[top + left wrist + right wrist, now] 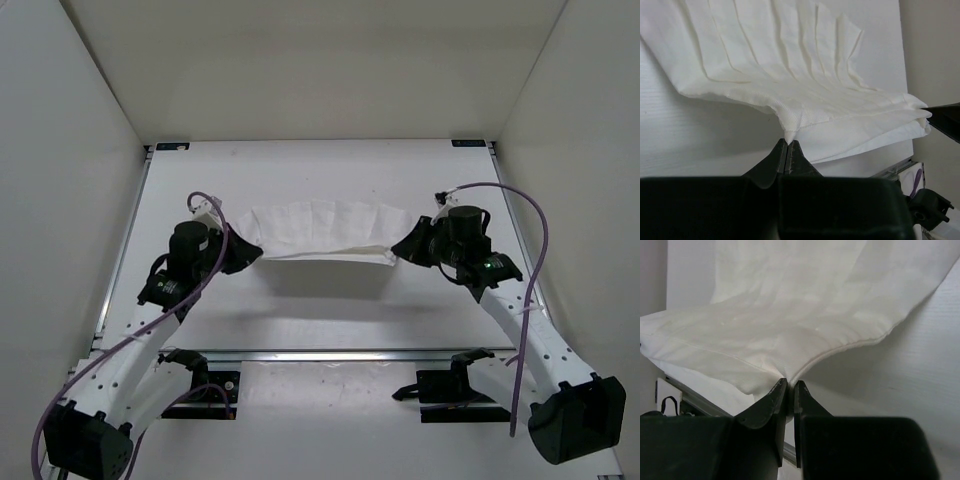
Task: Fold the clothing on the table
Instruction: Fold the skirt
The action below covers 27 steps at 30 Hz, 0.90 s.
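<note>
Thin white pleated clothing (320,232) stretches across the middle of the frame, its near edge raised off the flat white matte table (330,310) and throwing a shadow there. At centre-left the black left hand (788,146) is clamped tight on one corner. At centre-right the black right hand (790,385) pinches the opposite corner.

Plain white enclosure walls (320,60) stand at left, back and right.
</note>
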Each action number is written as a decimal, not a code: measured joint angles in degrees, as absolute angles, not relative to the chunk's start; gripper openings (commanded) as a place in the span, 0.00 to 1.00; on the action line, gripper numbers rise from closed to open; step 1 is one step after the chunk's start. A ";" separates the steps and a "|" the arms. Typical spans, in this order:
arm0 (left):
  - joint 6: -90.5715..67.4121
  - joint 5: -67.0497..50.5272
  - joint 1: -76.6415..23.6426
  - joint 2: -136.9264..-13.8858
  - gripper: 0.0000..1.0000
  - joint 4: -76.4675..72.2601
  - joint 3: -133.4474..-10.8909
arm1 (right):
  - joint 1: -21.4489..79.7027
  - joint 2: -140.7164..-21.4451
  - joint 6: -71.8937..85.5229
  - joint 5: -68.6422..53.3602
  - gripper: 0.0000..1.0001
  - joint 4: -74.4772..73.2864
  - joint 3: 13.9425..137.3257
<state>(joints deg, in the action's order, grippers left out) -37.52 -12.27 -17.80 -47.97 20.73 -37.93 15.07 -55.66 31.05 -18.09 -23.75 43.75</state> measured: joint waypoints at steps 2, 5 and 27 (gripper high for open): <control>-37.58 -11.88 -17.74 -48.25 0.00 20.97 -40.40 | 14.44 -55.48 30.52 -19.00 0.00 -23.16 45.15; -37.60 -11.05 -17.74 -52.66 0.00 20.05 -45.34 | 13.96 -59.55 28.53 -18.37 0.00 -23.38 50.39; -41.01 -12.10 -12.75 -94.83 0.00 14.85 -65.69 | 7.70 -103.02 24.14 -22.06 0.00 -24.91 81.30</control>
